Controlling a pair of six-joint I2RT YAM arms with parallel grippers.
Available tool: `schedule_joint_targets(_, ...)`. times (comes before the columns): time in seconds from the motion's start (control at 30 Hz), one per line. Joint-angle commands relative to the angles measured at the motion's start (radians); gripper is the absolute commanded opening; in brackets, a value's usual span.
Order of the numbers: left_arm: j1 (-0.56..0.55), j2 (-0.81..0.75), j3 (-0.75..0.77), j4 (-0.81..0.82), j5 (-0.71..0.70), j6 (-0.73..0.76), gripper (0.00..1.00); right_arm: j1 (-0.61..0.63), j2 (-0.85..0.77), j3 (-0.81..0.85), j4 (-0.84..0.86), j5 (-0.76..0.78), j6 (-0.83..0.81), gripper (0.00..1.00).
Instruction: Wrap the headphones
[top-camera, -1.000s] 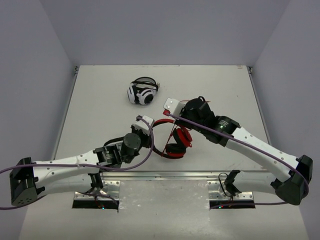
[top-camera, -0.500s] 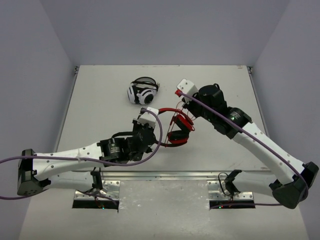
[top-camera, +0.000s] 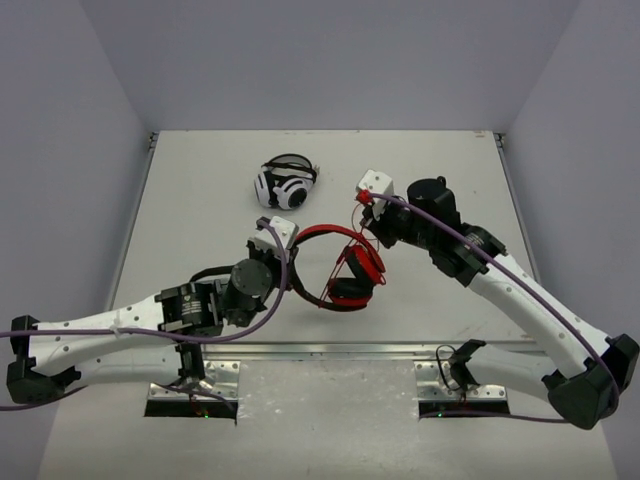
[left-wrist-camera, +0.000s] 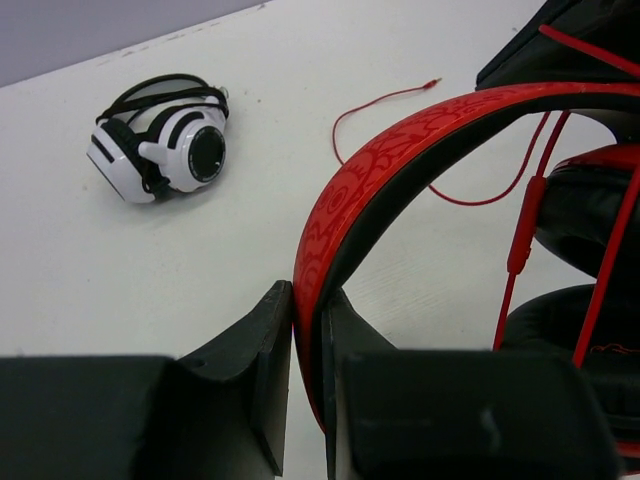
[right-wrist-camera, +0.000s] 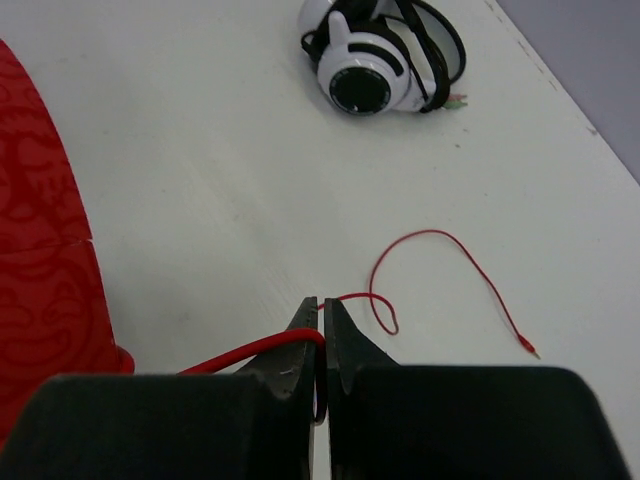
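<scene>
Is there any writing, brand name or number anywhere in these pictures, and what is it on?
No text can be read in any view.
The red headphones: only an embossed pattern on the headband, no letters that can be made out.
The black-and-white headphones: no legible marking.
A small pale marking on the left arm: too small to read.

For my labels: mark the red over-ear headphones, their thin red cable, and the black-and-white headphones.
red over-ear headphones (left-wrist-camera: 345, 200), left wrist view, on the patterned headband.
thin red cable (right-wrist-camera: 430, 233), right wrist view, top of its loose loop.
black-and-white headphones (right-wrist-camera: 362, 88), right wrist view, on the round ear cup.
</scene>
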Motion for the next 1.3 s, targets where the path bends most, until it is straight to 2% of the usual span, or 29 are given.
schedule_joint_targets(0.0, -0.027, -0.045, 0.076, 0.098, 0.139, -0.007, 0.01, -0.033, -0.019, -0.039, 0.167, -0.084, 0.082, 0.02)
schedule_joint_targets(0.07, -0.027, -0.054, 0.088, 0.104, 0.145, -0.03, 0.0, -0.033, -0.02, -0.068, 0.199, -0.199, 0.115, 0.08)
schedule_joint_targets(0.17, -0.027, -0.083, 0.105, 0.154, 0.152, -0.068, 0.0, -0.035, -0.042, -0.143, 0.334, -0.337, 0.19, 0.19)
schedule_joint_targets(0.27, -0.027, -0.141, 0.093, 0.277, 0.241, -0.076, 0.0, -0.035, -0.098, -0.232, 0.593, -0.463, 0.293, 0.24)
schedule_joint_targets(0.4, -0.027, -0.166, 0.111, 0.356, 0.295, -0.099, 0.0, -0.035, -0.106, -0.31, 0.849, -0.604, 0.422, 0.32)
schedule_joint_targets(0.47, -0.027, -0.16, 0.132, 0.353, 0.292, -0.108, 0.0, -0.036, -0.09, -0.315, 0.952, -0.607, 0.464, 0.32)
schedule_joint_targets(0.53, -0.027, -0.155, 0.163, 0.346, 0.265, -0.126, 0.0, -0.035, -0.048, -0.297, 0.973, -0.601, 0.467, 0.31)
schedule_joint_targets(0.63, -0.027, -0.148, 0.204, 0.333, 0.176, -0.154, 0.0, -0.036, 0.028, -0.283, 1.0, -0.607, 0.464, 0.29)
schedule_joint_targets(0.73, -0.027, -0.117, 0.269, 0.307, 0.03, -0.177, 0.0, -0.036, 0.09, -0.298, 1.026, -0.633, 0.491, 0.27)
schedule_joint_targets(0.77, -0.027, -0.108, 0.287, 0.262, -0.055, -0.183, 0.0, -0.036, 0.101, -0.311, 1.058, -0.634, 0.501, 0.25)
schedule_joint_targets(0.87, -0.027, -0.068, 0.347, 0.271, -0.169, -0.165, 0.0, -0.036, 0.127, -0.389, 1.156, -0.637, 0.539, 0.22)
schedule_joint_targets(0.93, -0.027, -0.034, 0.382, 0.296, -0.243, -0.148, 0.0, -0.036, 0.147, -0.432, 1.218, -0.653, 0.573, 0.11)
schedule_joint_targets(1.07, -0.025, 0.027, 0.428, 0.354, -0.358, -0.116, 0.0, -0.035, 0.173, -0.461, 1.313, -0.684, 0.634, 0.06)
schedule_joint_targets(1.27, 0.007, 0.113, 0.508, 0.363, -0.372, -0.088, 0.0, -0.018, 0.196, -0.522, 1.453, -0.686, 0.702, 0.09)
